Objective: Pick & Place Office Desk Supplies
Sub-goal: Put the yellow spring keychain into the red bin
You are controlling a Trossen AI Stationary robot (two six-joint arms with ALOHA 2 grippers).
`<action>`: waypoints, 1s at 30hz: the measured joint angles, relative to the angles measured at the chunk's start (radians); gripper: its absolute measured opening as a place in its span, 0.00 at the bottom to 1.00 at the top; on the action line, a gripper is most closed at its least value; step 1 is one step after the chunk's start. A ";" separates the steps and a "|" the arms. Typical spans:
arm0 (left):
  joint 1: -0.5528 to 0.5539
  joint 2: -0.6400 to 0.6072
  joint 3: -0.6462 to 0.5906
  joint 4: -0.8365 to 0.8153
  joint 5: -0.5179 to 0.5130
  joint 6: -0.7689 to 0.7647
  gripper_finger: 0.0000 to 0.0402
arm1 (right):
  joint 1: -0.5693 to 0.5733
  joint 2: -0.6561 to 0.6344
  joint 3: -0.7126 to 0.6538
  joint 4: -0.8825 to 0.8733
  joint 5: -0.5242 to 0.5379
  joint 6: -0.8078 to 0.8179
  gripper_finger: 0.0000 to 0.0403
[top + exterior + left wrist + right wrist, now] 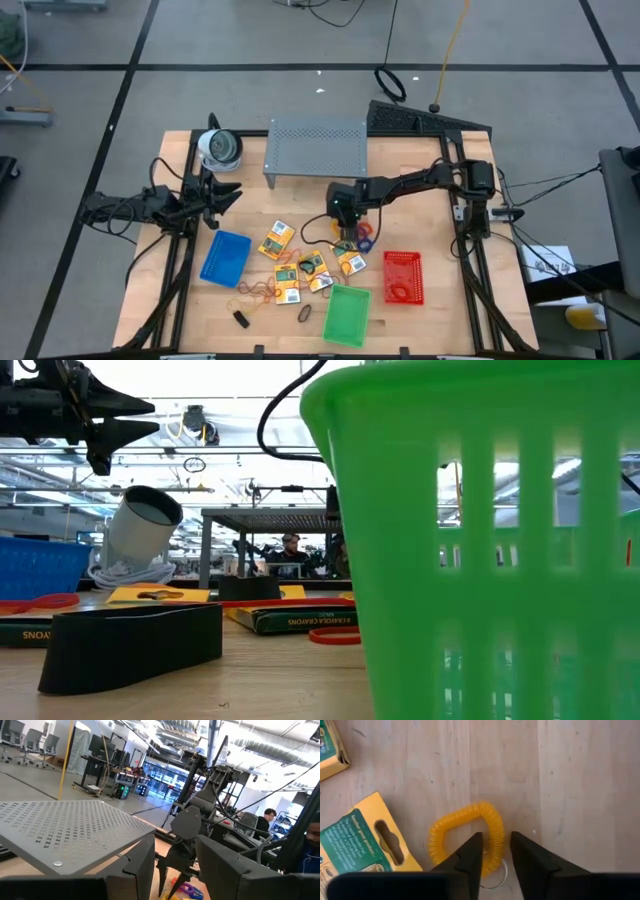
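A: Where's the yellow coil (470, 827)?
B: On the table, straddled by the right gripper (496, 851), jaws narrowly parted, not yet pinching.
A: Left gripper (175, 865)?
B: Spread, well apart, idle.

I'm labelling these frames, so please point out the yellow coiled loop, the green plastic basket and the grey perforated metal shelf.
yellow coiled loop (451, 821): right wrist view, on its upper coil.
green plastic basket (346, 315): high view, on its floor.
grey perforated metal shelf (315, 146): high view, on its top plate.

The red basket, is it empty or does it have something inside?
Not empty: the red basket holds a thin loop, seen from above; what kind, cannot tell.
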 joint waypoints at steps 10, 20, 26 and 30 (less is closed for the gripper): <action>0.000 0.000 0.000 0.000 0.000 0.000 0.38 | 0.002 -0.018 -0.002 0.031 0.003 -0.001 0.03; 0.000 0.000 0.000 0.004 -0.001 0.000 0.38 | 0.019 -0.172 -0.007 0.074 -0.003 0.029 0.00; 0.000 0.000 0.000 0.005 -0.001 0.000 0.38 | 0.061 -0.298 -0.005 0.078 -0.003 0.038 0.00; 0.000 0.000 0.000 0.006 0.001 -0.002 0.38 | 0.091 -0.386 -0.005 0.016 0.000 0.076 0.00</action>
